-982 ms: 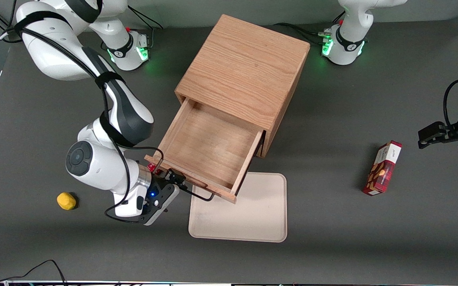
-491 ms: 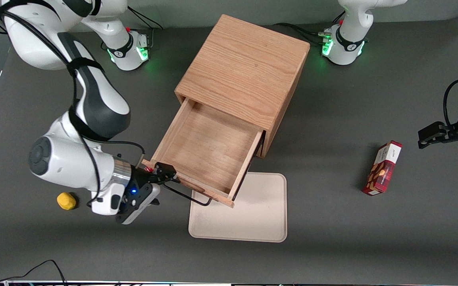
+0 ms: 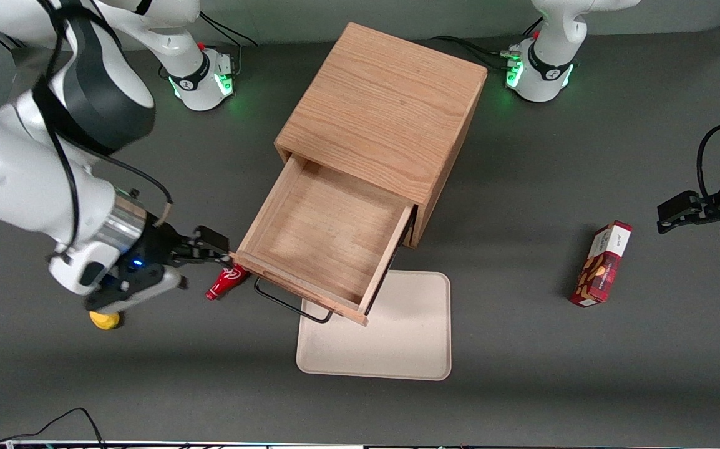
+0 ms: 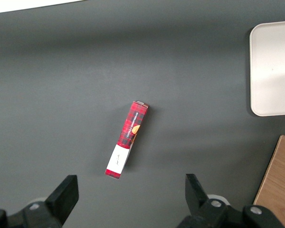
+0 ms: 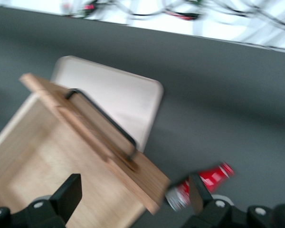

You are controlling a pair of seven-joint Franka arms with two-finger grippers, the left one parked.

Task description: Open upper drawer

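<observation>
**Upper drawer pulled out; gripper clear of the handle**

Labels: the red plaid box (image 3: 602, 264) toward the parked arm's end of the table has a white end panel with small print, too small to read. The red tube (image 3: 226, 281) carries a white mark, also unreadable.

Task item: the upper drawer (image 3: 325, 240) stands pulled out of the oak cabinet (image 3: 385, 109), its tray exposed and holding nothing. Its long axis runs diagonally from the cabinet toward the front camera and toward the working arm's end. The front panel faces the camera, and the black wire handle (image 3: 290, 304) projects from it, overhanging the rim of the cream tray (image 3: 397, 349) that lies on the table nearer the camera.

Gripper: the gripper (image 3: 210, 244) hangs just beside the drawer's front corner on the working arm's end, apart from the handle. Its fingers are spread with nothing between them, as the right wrist view shows: one finger (image 5: 69, 194) over the drawer floor, the other over the tube.

View differences:
- Right wrist view is motion-blurred, but shows the handle (image 5: 104, 124) from the side, standing off the panel, with the cream tray (image 5: 133, 99) under it and the red tube (image 5: 204, 183) on the table by the drawer corner.
- Left wrist view alone shows the plaid box (image 4: 126, 139) from above, lying flat, well apart from the tray corner (image 4: 270, 71).
- Only the front view shows a yellow object (image 3: 104, 320), partly covered by the gripper body.
</observation>
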